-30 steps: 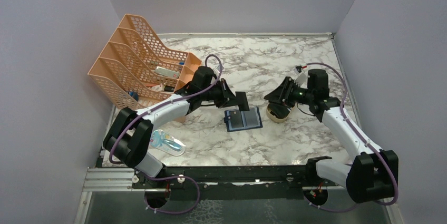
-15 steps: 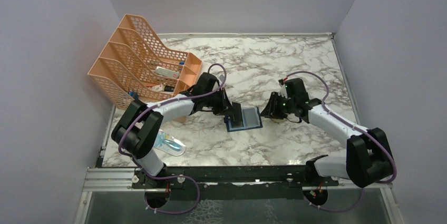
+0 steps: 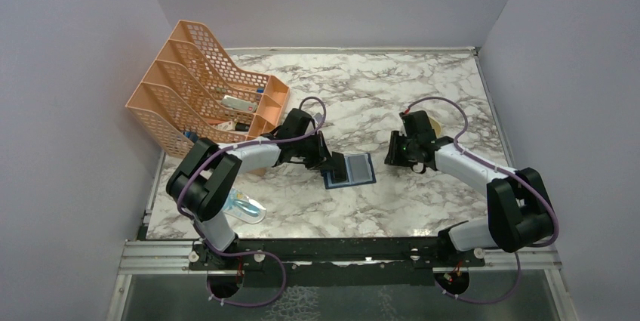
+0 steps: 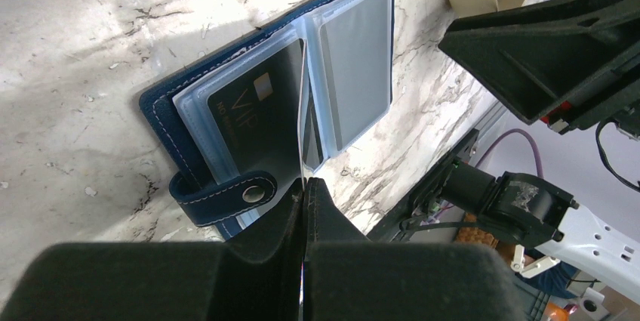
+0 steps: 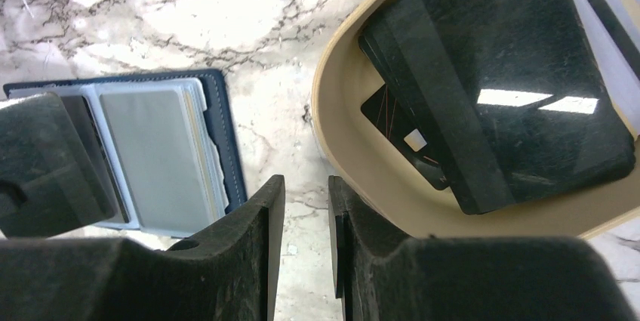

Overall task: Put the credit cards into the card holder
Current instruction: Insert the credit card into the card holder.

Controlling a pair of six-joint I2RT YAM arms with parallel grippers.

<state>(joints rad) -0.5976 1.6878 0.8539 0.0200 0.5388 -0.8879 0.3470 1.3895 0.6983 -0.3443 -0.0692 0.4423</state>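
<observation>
The navy card holder (image 3: 355, 171) lies open on the marble between both arms, its snap strap (image 4: 226, 198) toward the left wrist camera. A dark grey VIP card (image 4: 249, 117) sits in its left sleeve and a pale card (image 4: 355, 79) in the right one. My left gripper (image 4: 305, 185) is shut on a thin credit card (image 4: 302, 109) seen edge-on, its far end at the holder's middle sleeves. My right gripper (image 5: 306, 181) hangs open and holds nothing, low over bare table between the card holder (image 5: 219, 132) and a tan tray (image 5: 362, 162).
In the tan tray a dark chip card (image 5: 404, 140) lies partly under a larger flat black object (image 5: 513, 87). An orange mesh file rack (image 3: 204, 87) stands at the back left. A blue-patterned packet (image 3: 241, 205) lies near the left arm's base.
My left gripper has come down and nearer with the card, onto the open holder. My right gripper has narrowed its jaws and swung in beside the holder's right edge.
</observation>
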